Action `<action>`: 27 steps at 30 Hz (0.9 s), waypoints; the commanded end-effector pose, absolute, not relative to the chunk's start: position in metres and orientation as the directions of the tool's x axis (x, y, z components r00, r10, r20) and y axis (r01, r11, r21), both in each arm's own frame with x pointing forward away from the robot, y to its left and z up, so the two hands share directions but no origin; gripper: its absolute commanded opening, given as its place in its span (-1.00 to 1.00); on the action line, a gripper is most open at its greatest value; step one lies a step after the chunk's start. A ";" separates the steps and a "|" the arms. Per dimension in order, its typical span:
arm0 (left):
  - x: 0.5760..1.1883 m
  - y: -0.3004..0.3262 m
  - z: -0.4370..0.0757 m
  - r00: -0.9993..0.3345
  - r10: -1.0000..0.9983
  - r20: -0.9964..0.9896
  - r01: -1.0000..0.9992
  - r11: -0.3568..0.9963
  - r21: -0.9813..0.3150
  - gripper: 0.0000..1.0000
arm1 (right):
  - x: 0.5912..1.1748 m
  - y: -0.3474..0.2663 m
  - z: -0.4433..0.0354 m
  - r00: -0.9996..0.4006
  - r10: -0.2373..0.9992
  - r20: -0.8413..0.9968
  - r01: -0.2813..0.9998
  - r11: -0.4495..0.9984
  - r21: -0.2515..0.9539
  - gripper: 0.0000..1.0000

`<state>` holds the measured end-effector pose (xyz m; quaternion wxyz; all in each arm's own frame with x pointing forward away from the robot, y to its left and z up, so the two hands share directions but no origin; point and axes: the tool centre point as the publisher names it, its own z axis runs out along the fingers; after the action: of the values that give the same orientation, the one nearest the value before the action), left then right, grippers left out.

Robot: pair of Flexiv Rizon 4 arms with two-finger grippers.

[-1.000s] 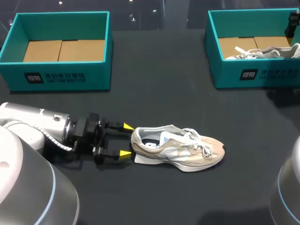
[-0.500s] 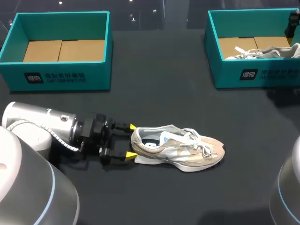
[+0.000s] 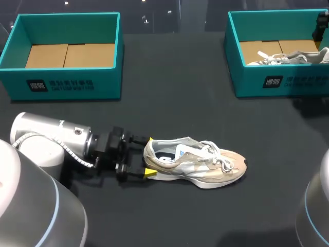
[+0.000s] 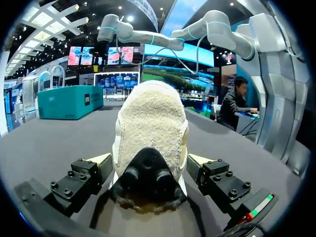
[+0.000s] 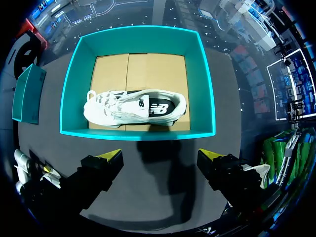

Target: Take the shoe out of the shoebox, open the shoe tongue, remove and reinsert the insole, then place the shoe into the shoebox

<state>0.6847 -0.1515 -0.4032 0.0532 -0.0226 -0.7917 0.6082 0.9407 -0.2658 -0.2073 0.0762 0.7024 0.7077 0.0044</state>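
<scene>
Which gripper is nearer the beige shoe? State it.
Left. The left gripper flanks the heel of the beige shoe; the right gripper hangs above the far shoebox.

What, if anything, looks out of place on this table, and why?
A pale flat edge pokes out beneath the heel of the beige shoe on the table, by the left gripper; what it is cannot be told. Otherwise nothing stands out: the white shoe lies inside its box.
</scene>
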 end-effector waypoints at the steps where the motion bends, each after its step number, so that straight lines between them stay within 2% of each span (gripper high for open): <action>1: 0.683 -0.160 -0.406 -0.994 0.099 0.054 -0.027 0.258 -0.966 1.00 | 0.940 -0.265 -0.207 0.000 0.995 -0.103 0.993 0.012 0.115 1.00; 17: 0.683 -0.178 -0.409 -0.994 0.098 0.051 -0.026 0.244 -0.970 1.00 | 0.940 -0.265 -0.207 0.000 0.995 -0.103 0.993 0.012 0.115 1.00; 18: 0.683 -0.178 -0.409 -0.994 0.098 0.051 -0.026 0.243 -0.970 0.95 | 0.940 -0.265 -0.207 0.000 0.995 -0.103 0.993 0.012 0.115 1.00; 19: 0.683 -0.179 -0.409 -0.994 0.099 0.051 -0.025 0.243 -0.970 0.83 | 0.940 -0.265 -0.207 0.000 0.995 -0.103 0.993 0.012 0.115 1.00; 20: 0.683 -0.180 -0.409 -0.994 0.100 0.051 -0.025 0.243 -0.970 0.39 | 0.940 -0.265 -0.207 0.000 0.995 -0.103 0.993 0.012 0.115 1.00; 21: 0.683 -0.180 -0.410 -0.994 0.100 0.051 -0.025 0.244 -0.969 -0.16 | 0.940 -0.265 -0.207 0.000 0.995 -0.103 0.993 0.012 0.115 1.00; 22: 0.683 -0.180 -0.410 -0.994 0.100 0.051 -0.025 0.244 -0.969 -0.35 | 0.940 -0.265 -0.207 0.000 0.995 -0.103 0.993 0.012 0.115 1.00; 23: 0.683 -0.181 -0.411 -0.994 0.101 0.050 -0.024 0.245 -0.969 -1.00 | 0.940 -0.265 -0.207 0.000 0.995 -0.103 0.993 0.012 0.115 1.00; 27: 0.683 -0.180 -0.412 -0.994 0.095 0.050 -0.026 0.244 -0.969 -1.00 | 0.940 -0.265 -0.207 0.000 0.995 -0.103 0.993 0.012 0.115 1.00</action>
<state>0.6830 -0.1766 -0.4079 0.0515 -0.0241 -0.7871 0.6142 0.9407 -0.2658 -0.2073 0.0762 0.7024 0.7077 0.0044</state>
